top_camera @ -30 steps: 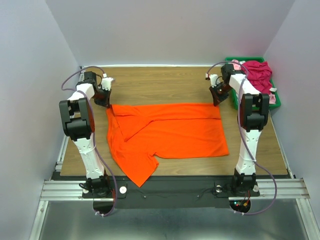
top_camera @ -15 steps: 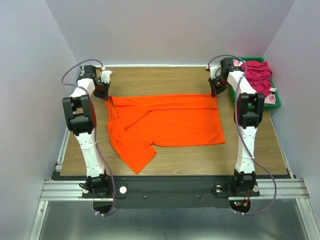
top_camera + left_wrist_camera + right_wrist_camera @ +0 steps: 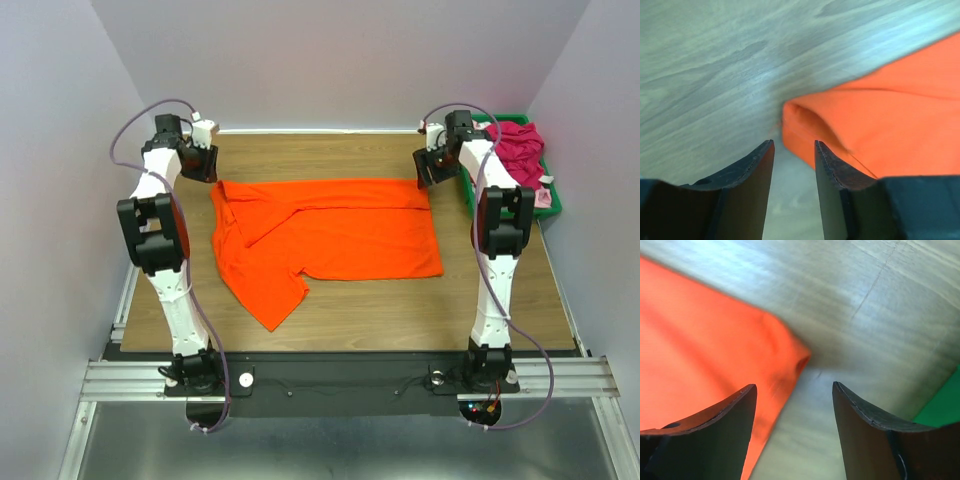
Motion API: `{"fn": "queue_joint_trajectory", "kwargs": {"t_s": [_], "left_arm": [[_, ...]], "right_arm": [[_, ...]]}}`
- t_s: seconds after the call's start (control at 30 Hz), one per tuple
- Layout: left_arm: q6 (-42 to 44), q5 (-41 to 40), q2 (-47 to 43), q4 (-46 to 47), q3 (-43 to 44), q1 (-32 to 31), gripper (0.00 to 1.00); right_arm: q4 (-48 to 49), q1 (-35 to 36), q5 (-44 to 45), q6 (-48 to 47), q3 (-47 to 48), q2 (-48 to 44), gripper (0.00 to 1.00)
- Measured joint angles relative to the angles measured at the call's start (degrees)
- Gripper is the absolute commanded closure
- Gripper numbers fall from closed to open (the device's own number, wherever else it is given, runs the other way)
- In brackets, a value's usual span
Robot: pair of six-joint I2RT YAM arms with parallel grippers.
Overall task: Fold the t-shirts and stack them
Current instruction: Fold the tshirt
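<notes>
the bright orange cloth t-shirt (image 3: 330, 240) lies partly folded on the wooden table (image 3: 330, 155), its far corners just beside the left gripper (image 3: 794, 146) and right gripper (image 3: 795, 388), both parted and empty, while a magenta cloth shirt (image 3: 518, 145) lies in the green plastic bin (image 3: 553, 206).

Left claw (image 3: 793, 146), right claw (image 3: 794, 388): both agape.

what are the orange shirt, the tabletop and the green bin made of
Orange t-shirt: soft matte cloth; it creases and folds limply.
Table: wood or wood-look laminate; grain lines, slight sheen.
Green bin: probably plastic; uniform colour, stiff straight rim.
</notes>
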Motion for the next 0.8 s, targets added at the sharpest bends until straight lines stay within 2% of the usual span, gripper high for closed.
{"fn": "queue_joint_trajectory", "kwargs": {"t_s": [0.13,0.33,0.43,0.63,0.8], "left_arm": [[-0.63,4.13,-9.35,-0.26,-3.02,0.04,0.49],[-0.87,9.4,-19.43,0.66,-9.07,-3.93,0.5],[-1.53,10.78,-19.12,1.7,-12.83,-8.57,0.51],[-3.61,11.91,-15.39,2.05,-20.92,-16.31,0.54],[-4.39,12.59,-15.45,2.29,-26.01,-16.24,0.54]], "right_arm": [[-0.33,0.0,-1.6,0.83,-3.04,-5.27,0.34],[-0.07,0.0,-4.33,1.81,-5.84,-11.04,0.44],[-0.02,0.02,-6.16,2.6,-7.72,-11.37,0.5],[-0.74,1.31,-9.68,4.02,-10.69,-11.32,0.54],[-0.83,6.34,-14.03,5.77,-7.96,-10.19,0.54]]}}
